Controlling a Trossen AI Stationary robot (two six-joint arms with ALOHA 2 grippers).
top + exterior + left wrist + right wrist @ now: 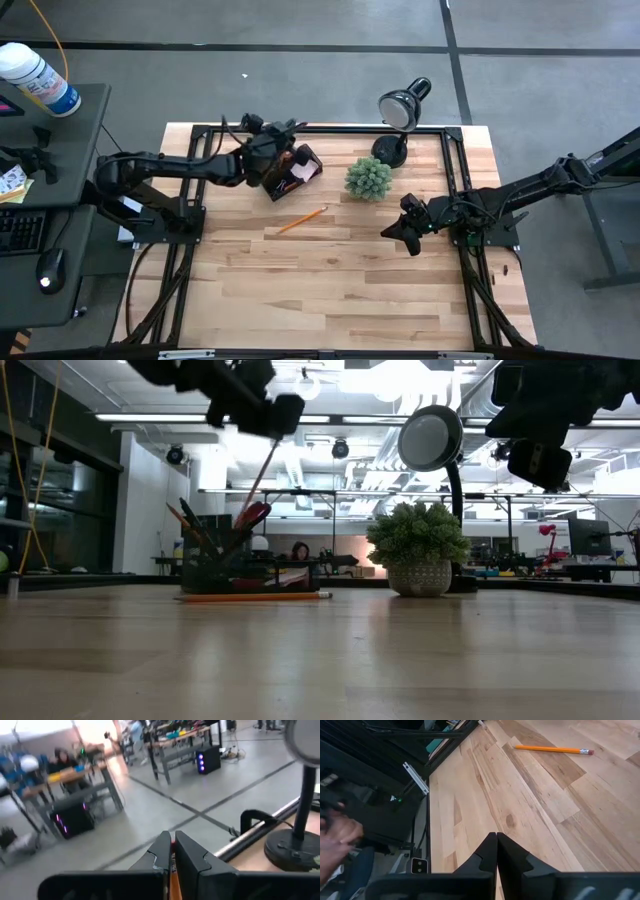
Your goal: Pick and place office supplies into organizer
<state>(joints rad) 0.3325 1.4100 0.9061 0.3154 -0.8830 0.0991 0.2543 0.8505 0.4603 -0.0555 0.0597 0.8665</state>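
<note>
A light wooden plank worktop (330, 290) carries everything. Toward its far edge sits the dark organizer (298, 172), with pens and other supplies standing in it. A loose orange pencil (301, 220) lies flat on the wood just in front of it. Beside the organizer stands a small green spiky plant (368, 178) in a pale pot, and behind that the round base of a black desk lamp (390, 150).

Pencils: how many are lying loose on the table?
1. A pencil lies on the wood between the organizer and the plant, nearer the table's middle. Others may be hidden inside the organizer.
</note>
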